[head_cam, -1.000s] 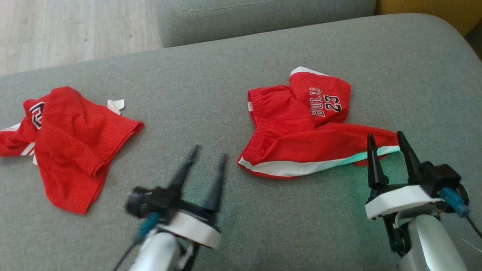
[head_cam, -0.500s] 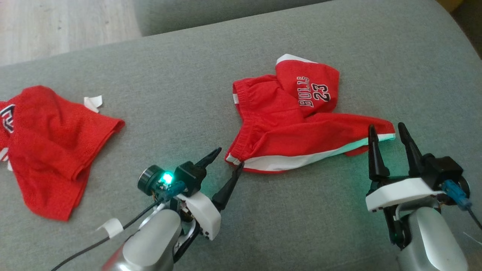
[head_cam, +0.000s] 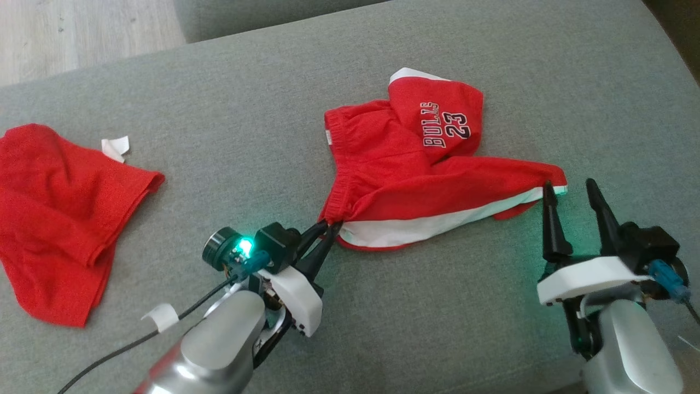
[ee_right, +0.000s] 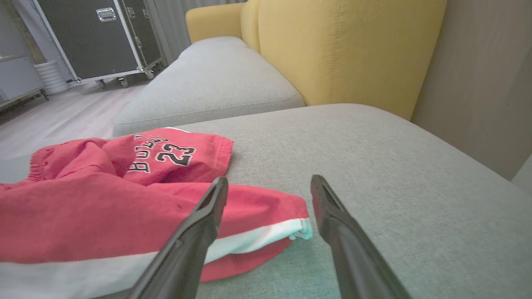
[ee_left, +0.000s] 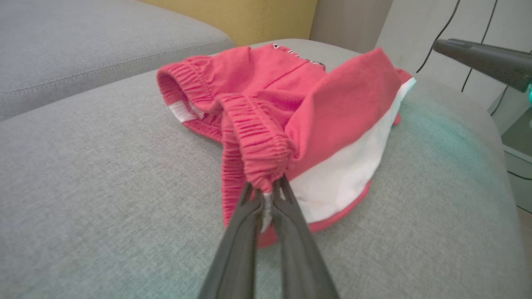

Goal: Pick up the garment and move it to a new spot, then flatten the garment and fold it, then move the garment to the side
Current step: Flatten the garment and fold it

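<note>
The red basketball shorts, with a white side stripe, an elastic waistband and "BULLS 23" printed in white and black on one leg, lie crumpled in the middle of the grey fabric sofa seat, the printed leg folded over on top. The left fingers are pinched together on the near corner of the waistband, and the left wrist view shows the gathered elastic squeezed between their tips. The right fingers stand wide apart and hold nothing, their tips just beside the far end of the striped hem. A second red mesh garment with a small white tag beside it lies well apart at the left.

A second ago the left fingers were spread open and short of the shorts. Half a second ago they were open with their tips at the waistband corner, and now they have closed on it, drawing that corner into a point. The right fingers are as open as before. The head view itself has shifted, which accounts for the drift of everything across it.
</note>
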Available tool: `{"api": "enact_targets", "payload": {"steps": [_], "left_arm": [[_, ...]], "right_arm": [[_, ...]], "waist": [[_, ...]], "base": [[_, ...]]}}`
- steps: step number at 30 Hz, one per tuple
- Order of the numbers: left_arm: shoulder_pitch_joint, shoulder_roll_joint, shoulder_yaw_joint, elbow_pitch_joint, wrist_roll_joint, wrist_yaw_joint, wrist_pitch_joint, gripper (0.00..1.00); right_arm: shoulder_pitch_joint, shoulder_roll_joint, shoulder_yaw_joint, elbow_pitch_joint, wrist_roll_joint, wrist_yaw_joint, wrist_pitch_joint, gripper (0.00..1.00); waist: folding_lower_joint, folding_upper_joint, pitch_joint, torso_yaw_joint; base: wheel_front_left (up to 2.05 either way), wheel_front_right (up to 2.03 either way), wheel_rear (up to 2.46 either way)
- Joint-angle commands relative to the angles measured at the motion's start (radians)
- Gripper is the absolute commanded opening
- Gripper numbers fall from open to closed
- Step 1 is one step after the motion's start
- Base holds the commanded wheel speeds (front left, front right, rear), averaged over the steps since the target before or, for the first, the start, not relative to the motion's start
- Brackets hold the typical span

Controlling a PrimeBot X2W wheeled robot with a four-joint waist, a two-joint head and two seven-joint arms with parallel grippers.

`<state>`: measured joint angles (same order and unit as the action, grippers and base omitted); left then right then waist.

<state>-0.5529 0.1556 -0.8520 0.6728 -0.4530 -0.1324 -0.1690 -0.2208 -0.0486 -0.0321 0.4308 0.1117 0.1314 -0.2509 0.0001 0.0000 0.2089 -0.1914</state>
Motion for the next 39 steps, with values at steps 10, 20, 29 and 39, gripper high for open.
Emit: {"api": "enact_targets", "payload": {"steps": [10,20,29,39], "left_arm": [[-0.058,0.011,0.009,-0.012,-0.027,0.002,-0.058,0.0],[-0.061,0.001,0.008,-0.014,-0.028,0.002,-0.078,0.0],[-0.066,0.004,0.006,-0.012,-0.029,0.003,-0.084,0.0],[-0.075,0.008,-0.005,-0.005,-0.034,0.003,-0.081,0.0]], "right_arm": [[-0.089,-0.002,-0.078,0.175,-0.076,-0.001,-0.011,1.0],[-0.179,-0.002,-0.14,0.342,-0.174,-0.001,-0.011,1.0],[-0.209,-0.002,-0.138,0.411,-0.214,-0.001,-0.011,1.0],[-0.236,-0.002,-0.124,0.455,-0.244,-0.001,-0.011,1.0]], "waist": [[-0.0001,0.0,-0.011,0.023],[-0.0001,0.0,-0.016,0.039],[-0.0001,0.0,-0.013,0.038],[-0.0001,0.0,-0.007,0.04]], "base": [[0.0,0.0,0.0],[0.0,0.0,0.0],[0.0,0.0,0.0],[0.0,0.0,0.0]]}}
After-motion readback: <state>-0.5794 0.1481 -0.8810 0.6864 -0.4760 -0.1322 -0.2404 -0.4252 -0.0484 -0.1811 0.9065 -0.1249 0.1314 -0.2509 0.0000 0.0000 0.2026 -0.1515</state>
